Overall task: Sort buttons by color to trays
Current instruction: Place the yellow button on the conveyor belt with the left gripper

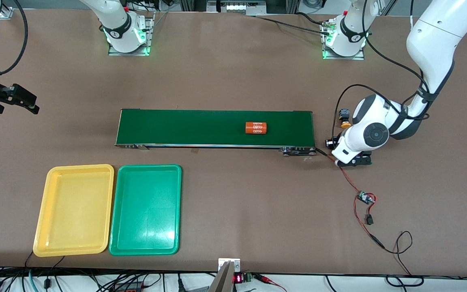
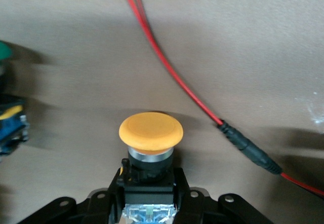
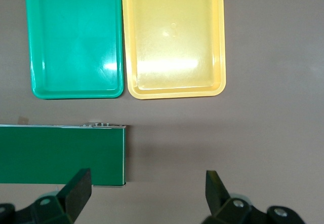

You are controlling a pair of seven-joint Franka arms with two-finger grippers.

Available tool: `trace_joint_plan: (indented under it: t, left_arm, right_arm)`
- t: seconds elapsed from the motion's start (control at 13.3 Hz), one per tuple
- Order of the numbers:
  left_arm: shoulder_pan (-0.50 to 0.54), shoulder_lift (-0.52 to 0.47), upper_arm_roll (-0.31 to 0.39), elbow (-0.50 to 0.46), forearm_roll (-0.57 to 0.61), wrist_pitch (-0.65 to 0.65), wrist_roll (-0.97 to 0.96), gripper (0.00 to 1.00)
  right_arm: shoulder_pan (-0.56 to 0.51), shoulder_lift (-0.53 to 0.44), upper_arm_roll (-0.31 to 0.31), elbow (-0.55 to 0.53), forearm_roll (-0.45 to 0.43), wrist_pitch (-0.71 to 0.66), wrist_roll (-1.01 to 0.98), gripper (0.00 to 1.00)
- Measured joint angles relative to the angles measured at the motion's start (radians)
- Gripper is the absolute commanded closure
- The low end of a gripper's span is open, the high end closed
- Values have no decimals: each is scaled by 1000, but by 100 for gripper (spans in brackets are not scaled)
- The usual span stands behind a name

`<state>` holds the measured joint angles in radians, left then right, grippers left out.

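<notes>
Brown tabletop, matte, seen from a high camera facing two arm bases. Nearest that camera, at about 7 o'clock of the table: yellow tray [image 1: 73, 210] and green tray [image 1: 145, 209], side by side and touching, both holding nothing. At about 4 o'clock: small circuit board [image 1: 365, 197] trailing a red wire [image 1: 349, 180] that runs up toward the belt's end. Mid-table: dark-green conveyor belt [image 1: 215, 128], with one orange cylinder [image 1: 256, 128] lying on it toward the left arm's end. Just off that end, at 3 o'clock: left gripper [image 1: 354, 160], down at the table and clamped on the black body of a yellow-capped button [image 2: 150, 133], cap pointing away from the wrist; the front view hides this button under the arm. A second yellow-capped button [image 1: 344, 117] lies on its side on the table just farther off, beside the arm's wrist. The left wrist view shows, at its edge, a sliver of green cap [image 2: 4, 51] and a blue-bodied piece [image 2: 12, 125], too cropped to identify. At 9 o'clock: right gripper [image 1: 19, 99], fingers spread wide and empty, waiting over bare table. Risks, as judged: the red wire lies close beside the held button and could snag on lifting; a grip low on the body may let the button tilt in carriage.
</notes>
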<state>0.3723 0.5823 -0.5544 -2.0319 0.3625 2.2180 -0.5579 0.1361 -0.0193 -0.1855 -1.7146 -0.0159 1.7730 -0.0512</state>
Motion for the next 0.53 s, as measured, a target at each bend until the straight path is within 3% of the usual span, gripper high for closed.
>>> trace_joint_plan:
  t: [0.23,0.53]
  left_arm:
    - [8,-15,-59,100,0,-164,0,79]
    - [4,-26,-229,235,-51,-348,-6,79]
  right_arm:
    - [0,0,0,0,0,0,0,0]
    - [0,0,0,0,0,0,0,0]
